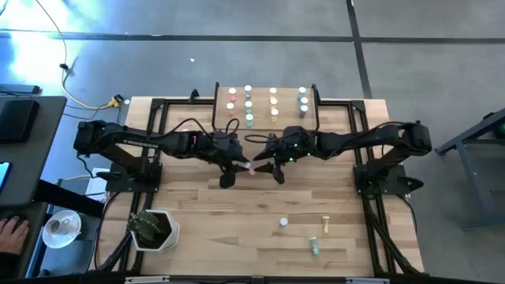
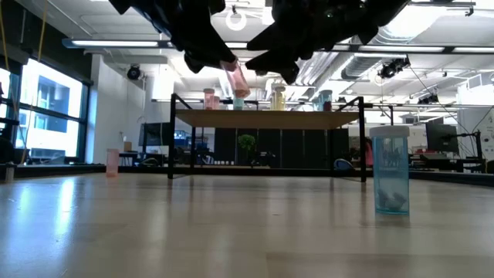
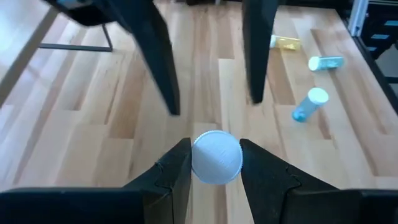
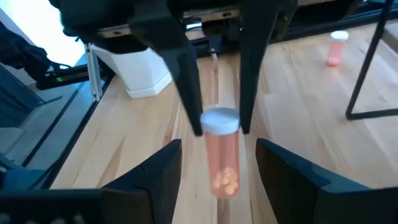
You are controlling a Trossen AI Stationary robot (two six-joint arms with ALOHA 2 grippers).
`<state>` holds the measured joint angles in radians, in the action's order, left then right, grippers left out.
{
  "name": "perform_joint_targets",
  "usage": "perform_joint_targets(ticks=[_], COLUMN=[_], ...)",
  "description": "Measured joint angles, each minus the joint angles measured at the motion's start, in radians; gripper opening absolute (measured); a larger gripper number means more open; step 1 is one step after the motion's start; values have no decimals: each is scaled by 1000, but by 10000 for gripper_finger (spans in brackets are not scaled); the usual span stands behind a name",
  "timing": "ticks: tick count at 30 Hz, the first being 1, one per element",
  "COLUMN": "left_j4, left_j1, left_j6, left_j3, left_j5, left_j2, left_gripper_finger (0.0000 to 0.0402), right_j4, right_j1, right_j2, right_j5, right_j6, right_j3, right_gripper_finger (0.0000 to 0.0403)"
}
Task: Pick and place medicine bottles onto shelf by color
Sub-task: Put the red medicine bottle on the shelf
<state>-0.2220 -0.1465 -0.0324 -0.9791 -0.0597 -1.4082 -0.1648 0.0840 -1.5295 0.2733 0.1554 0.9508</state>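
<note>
A pink bottle (image 4: 221,152) hangs mid-air above the table (image 1: 237,205), tilted, nipped in the left pincer (image 3: 214,163). The right pincer (image 4: 217,163) stands wide around it, not touching. Eleven bottles stand on the shelf (image 1: 264,125); four are on the table.

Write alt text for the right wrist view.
A pink medicine bottle with a white cap hangs above the wooden table, clamped by the left gripper, while the right gripper stands open around its lower end. Beyond stand a white pot and another pink bottle.
</note>
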Motion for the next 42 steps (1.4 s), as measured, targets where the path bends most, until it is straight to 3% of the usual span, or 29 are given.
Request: perform_joint_targets(ticks=[24, 33, 42], left_j4=[-211, -341, -368], left_j1=[-237, -316, -388], left_j6=[66, 122, 123], left_j3=[-11, -163, -189], left_j5=[124, 124, 123], left_j2=[261, 243, 219], left_gripper_finger=[113, 113, 113], right_j4=[191, 209, 222], right_j1=[80, 80, 80], right_j2=[259, 259, 258], right_j5=[-42, -45, -45], right_j6=[-67, -67, -62], right_j3=[0, 0, 0], right_gripper_finger=[197, 197, 197])
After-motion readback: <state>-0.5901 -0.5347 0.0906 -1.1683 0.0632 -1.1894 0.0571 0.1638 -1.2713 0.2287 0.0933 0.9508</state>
